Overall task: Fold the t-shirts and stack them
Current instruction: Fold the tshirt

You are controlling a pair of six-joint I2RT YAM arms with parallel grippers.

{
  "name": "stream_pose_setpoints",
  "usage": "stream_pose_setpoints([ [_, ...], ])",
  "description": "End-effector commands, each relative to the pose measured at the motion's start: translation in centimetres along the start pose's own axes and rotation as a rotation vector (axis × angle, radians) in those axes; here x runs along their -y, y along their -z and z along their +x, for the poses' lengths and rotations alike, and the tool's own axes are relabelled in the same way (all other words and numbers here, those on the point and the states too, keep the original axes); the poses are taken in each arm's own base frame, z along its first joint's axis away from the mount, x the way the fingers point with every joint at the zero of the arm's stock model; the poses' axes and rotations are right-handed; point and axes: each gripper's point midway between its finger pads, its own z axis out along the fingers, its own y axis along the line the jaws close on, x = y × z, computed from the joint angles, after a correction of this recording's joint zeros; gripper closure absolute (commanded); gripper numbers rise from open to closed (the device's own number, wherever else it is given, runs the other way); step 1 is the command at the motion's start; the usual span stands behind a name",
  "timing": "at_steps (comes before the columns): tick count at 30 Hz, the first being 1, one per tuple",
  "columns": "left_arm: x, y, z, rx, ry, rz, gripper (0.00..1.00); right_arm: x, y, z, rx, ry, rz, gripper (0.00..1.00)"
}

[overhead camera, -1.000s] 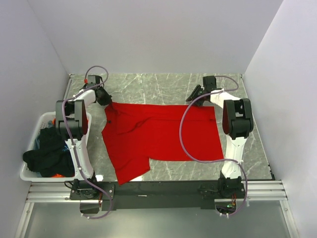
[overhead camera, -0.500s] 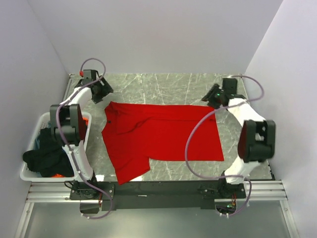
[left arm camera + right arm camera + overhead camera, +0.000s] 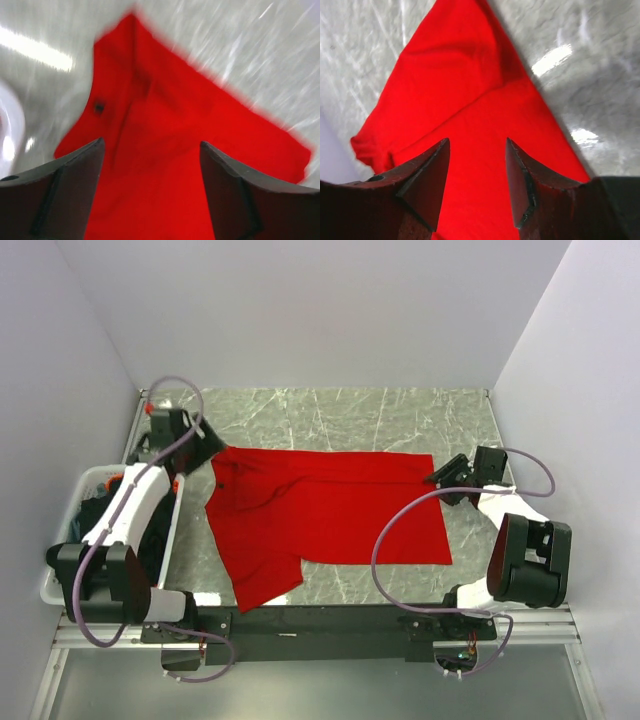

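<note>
A plain red t-shirt [image 3: 325,510] lies spread flat on the marble table, one sleeve pointing to the near edge. My left gripper [image 3: 207,443] hovers just off the shirt's far left corner. In the left wrist view that gripper [image 3: 151,142] is open wide, with only red cloth [image 3: 165,150] below. My right gripper [image 3: 436,479] is at the shirt's far right corner. The right wrist view shows it [image 3: 478,140] open above the red fabric [image 3: 465,90], holding nothing. Black t-shirts [image 3: 92,510] lie bunched in the basket at the left.
The white slotted basket [image 3: 88,478] stands at the table's left edge, partly under my left arm. Bare marble [image 3: 350,410] shows beyond the shirt and to its right. White walls close in the far side and both sides.
The left jaws have opened wide and its arm has lifted. The right arm has drawn back from the far edge along the shirt's right side. The shirt stays flat.
</note>
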Motion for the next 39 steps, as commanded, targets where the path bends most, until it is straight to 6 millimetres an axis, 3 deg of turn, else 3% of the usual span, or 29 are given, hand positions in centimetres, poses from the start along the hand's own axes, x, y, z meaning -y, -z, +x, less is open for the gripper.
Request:
stream_pose_setpoints([
  [1,-1.6,0.4,4.8,-0.113,-0.025,-0.026,0.19,-2.8,1.1,-1.4,0.054,0.026,-0.146,0.45],
  [2,-2.5,0.2,6.7,-0.152,-0.027,-0.039,0.24,-3.1,1.1,-1.6,0.065,0.029,-0.164,0.45],
  [5,-3.4,-0.3,9.1,-0.197,-0.033,-0.046,0.29,-2.9,0.9,-1.3,0.061,0.017,-0.181,0.46],
  [12,-3.6,-2.2,11.7,-0.259,-0.043,-0.066,0.54,-2.3,0.2,-0.5,0.033,0.008,-0.191,0.47],
  [19,-4.8,-4.4,13.9,-0.321,-0.050,-0.134,0.55,-1.9,-0.4,-0.1,0.018,-0.003,-0.194,0.47],
  [31,-5.5,-5.8,14.9,-0.334,-0.062,-0.178,0.57,-1.6,-0.9,0.1,0.005,0.003,-0.190,0.48],
  [36,-5.2,-5.7,14.6,-0.328,-0.065,-0.178,0.70,-1.4,-1.0,0.2,-0.002,0.010,-0.182,0.48],
  [39,-4.8,-5.5,14.3,-0.320,-0.072,-0.172,0.71,-1.4,-1.0,0.1,-0.002,0.016,-0.181,0.48],
])
